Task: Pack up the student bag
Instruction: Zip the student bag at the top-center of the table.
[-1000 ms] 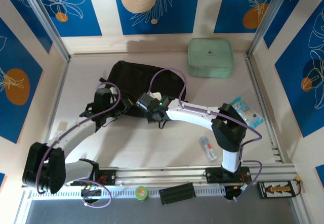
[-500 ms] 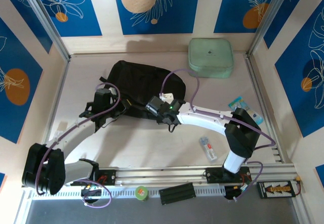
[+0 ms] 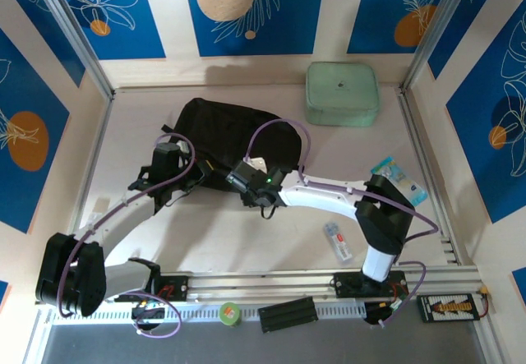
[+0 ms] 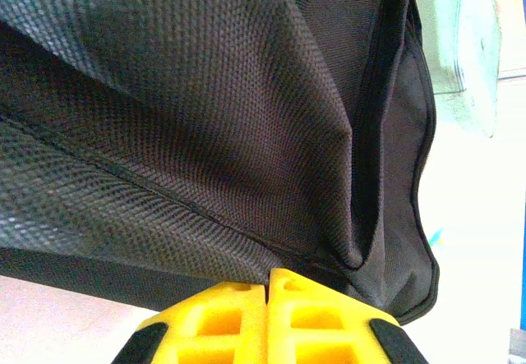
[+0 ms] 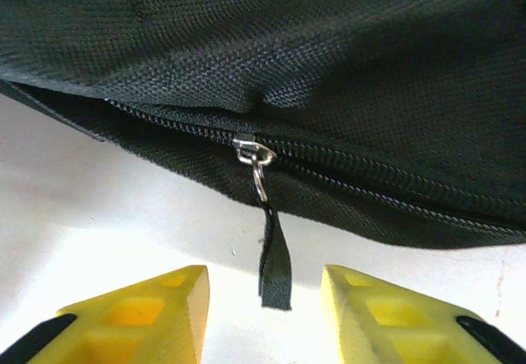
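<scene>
**Near side of the student bag.** A small packet (image 3: 337, 242) lies on the counter (image 3: 246, 241), well apart from the student bag (image 3: 226, 130), nearer the arm bases and to the right. It is not yet packed.

**At the bag's near edge.**
- The right pincer (image 5: 263, 286) is spread. The zip pull tab (image 5: 275, 269) hangs between its fingers without being touched, and the slider (image 5: 250, 151) sits just beyond.
- The left pincer (image 4: 269, 294) is pressed together, and a fold of the bag's fabric appears to be nipped at its tips.

**Bag.** It lies flat on the counter, left of centre, and the zip run seen by the right wrist is open to the right of the slider.

**Beyond the bag.** A mint-green case (image 3: 342, 93) rests at the far right, apart from the bag.

**Risks judged:**
- The tab is narrow and limp. If the right fingers close slightly off line, it may be pushed aside or caught only by its tip and slip out under pull.
- The bag is soft. If the left hold is shallow, the fabric may be dragged along with the slider, so the zip bunches instead of running.
- If the pull is angled away from the zip line, the slider may jam on the puckered cloth above it.
</scene>
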`<state>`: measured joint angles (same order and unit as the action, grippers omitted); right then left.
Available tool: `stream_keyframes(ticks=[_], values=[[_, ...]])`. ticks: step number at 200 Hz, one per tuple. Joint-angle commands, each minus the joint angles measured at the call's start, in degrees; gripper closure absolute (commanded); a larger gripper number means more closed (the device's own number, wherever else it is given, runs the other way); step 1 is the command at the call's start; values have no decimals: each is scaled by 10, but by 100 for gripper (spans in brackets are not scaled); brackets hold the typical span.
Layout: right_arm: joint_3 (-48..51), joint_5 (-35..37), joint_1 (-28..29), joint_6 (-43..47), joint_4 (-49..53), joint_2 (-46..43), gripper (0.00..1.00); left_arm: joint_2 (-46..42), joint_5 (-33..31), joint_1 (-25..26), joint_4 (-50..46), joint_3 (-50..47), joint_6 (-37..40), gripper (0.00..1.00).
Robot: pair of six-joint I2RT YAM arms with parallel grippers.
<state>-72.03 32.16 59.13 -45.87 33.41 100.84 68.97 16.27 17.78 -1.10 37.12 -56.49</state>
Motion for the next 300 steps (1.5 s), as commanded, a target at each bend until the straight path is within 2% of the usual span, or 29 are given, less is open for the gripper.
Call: stream_keyframes(ticks=[1, 40, 75, 146, 185, 206, 225, 246, 275, 300], values=[[-26, 15, 0, -3, 0, 17, 65, -2, 8, -4, 17, 19, 12, 100], [-52, 45, -6, -7, 14, 39, 73, -1, 8, -4, 19, 18, 11, 100], [-38, 55, -10, -15, 19, 17, 100, -2, -6, -4, 8, 17, 16, 100], [109, 52, -62, -68, 36, -105, 100, 16, -28, -33, -4, 3, 48, 100], [133, 53, -110, -68, 54, -126, 100, 34, -25, -37, 3, 4, 57, 100], [128, 45, -114, -33, 39, -133, 100, 48, -21, -38, 4, 12, 67, 100], [114, -4, -113, 17, 9, -127, 100, 70, -17, -45, -2, 30, 87, 100], [119, -103, -113, 82, -62, -128, 100, 97, -13, -62, -9, 56, 106, 100], [92, -268, -114, 151, -126, -98, 100, 105, -25, -95, -23, 72, 117, 74], [52, -335, -95, 165, -159, -48, 100, 63, -40, -125, -52, 56, 119, 55]])
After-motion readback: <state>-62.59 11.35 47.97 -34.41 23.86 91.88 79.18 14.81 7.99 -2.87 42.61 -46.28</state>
